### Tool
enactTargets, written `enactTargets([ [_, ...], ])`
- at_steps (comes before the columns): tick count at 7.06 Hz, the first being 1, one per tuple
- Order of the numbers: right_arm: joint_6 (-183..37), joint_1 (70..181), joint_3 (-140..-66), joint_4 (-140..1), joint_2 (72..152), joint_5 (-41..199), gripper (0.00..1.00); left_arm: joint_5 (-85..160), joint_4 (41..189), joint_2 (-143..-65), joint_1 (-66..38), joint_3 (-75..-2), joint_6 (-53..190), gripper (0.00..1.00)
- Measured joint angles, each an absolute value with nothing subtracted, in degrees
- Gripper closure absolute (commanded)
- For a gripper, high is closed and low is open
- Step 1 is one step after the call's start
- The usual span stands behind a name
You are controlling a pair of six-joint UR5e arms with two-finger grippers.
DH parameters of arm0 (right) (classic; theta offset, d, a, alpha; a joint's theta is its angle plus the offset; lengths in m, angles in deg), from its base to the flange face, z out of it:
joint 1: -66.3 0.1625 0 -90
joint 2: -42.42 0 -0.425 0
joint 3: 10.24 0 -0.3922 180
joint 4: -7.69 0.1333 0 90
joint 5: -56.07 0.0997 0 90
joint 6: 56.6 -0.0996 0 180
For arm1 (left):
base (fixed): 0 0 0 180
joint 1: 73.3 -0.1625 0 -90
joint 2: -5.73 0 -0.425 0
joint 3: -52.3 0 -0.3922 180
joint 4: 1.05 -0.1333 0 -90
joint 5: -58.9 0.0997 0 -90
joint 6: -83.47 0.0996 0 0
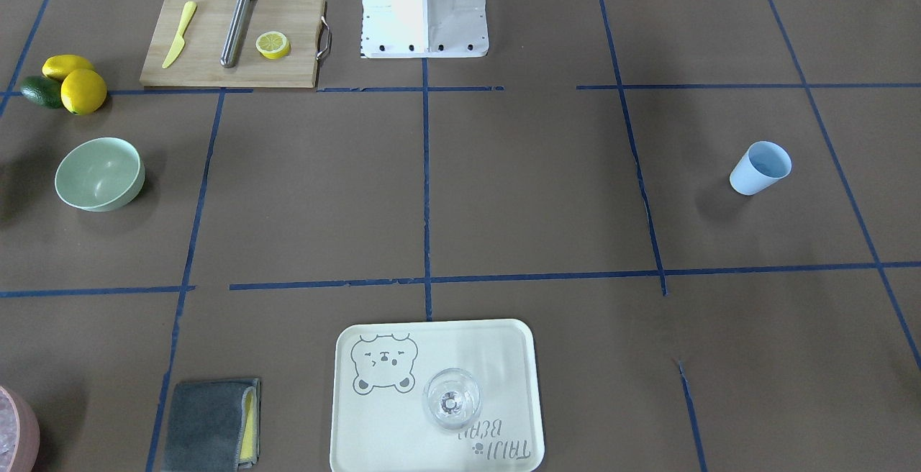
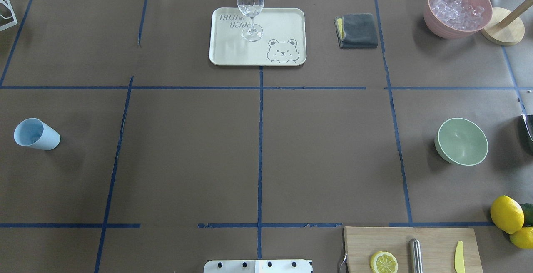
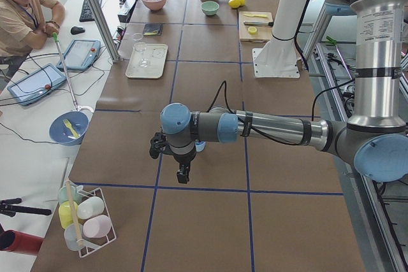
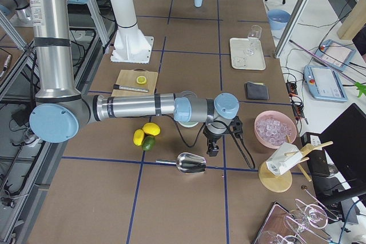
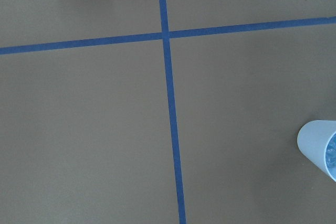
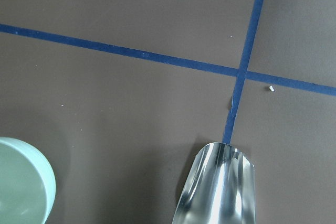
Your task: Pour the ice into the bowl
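The ice shows only as a glassy glint inside the light blue cup, which stands just beside the left gripper. The bowl sits upright at the opposite end, well apart from the cup. It lies close by the right gripper and is partly hidden under that arm in the right-side view. A metal scoop lies on the table just beside the same gripper, on the side away from the bowl.

The table is covered in brown paper marked into squares by blue tape. Beyond the bowl, near the end of the table, lie lemons and a pink container of more ice. A cutting board lies at the robot's edge, and a tray with a wine glass sits midway along the far edge.

Both grippers hang above the surface with their fingers pointing down. They appear only in the side views, so how far the fingers are spread cannot be told.
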State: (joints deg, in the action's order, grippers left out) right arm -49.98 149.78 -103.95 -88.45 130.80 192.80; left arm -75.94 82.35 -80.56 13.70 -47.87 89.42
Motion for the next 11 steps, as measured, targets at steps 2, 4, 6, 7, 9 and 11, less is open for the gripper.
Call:
enactTargets([
  [2,-50.08,149.79,-108.57,-88.44,134.28,192.86,0.00,-76.44,81.57,-81.20,13.88,-48.02,91.40,0.00],
  [4,-50.39,149.61,-111.15,-88.38,135.59,192.92,0.00,-76.72,79.85,-80.99,13.96,-50.62,91.52,0.00],
  [6,-54.29,145.19,-112.78,-86.17,135.53,192.80,0.00,-76.74,79.62,-80.80,13.97,-51.46,91.40,0.00],
  [7,-62.48,140.99,-112.97,-80.34,136.03,192.14,0.00,-76.78,79.71,-80.78,13.97,-51.41,91.47,0.00],
  [9,-80.03,134.02,-110.75,-62.46,139.91,189.28,0.05,-76.75,80.00,-80.76,13.98,-51.54,91.70,0.00],
  [11,-97.83,129.86,-107.06,-45.43,141.75,187.96,0.04,-76.72,80.07,-80.75,13.98,-51.78,91.80,0.00],
])
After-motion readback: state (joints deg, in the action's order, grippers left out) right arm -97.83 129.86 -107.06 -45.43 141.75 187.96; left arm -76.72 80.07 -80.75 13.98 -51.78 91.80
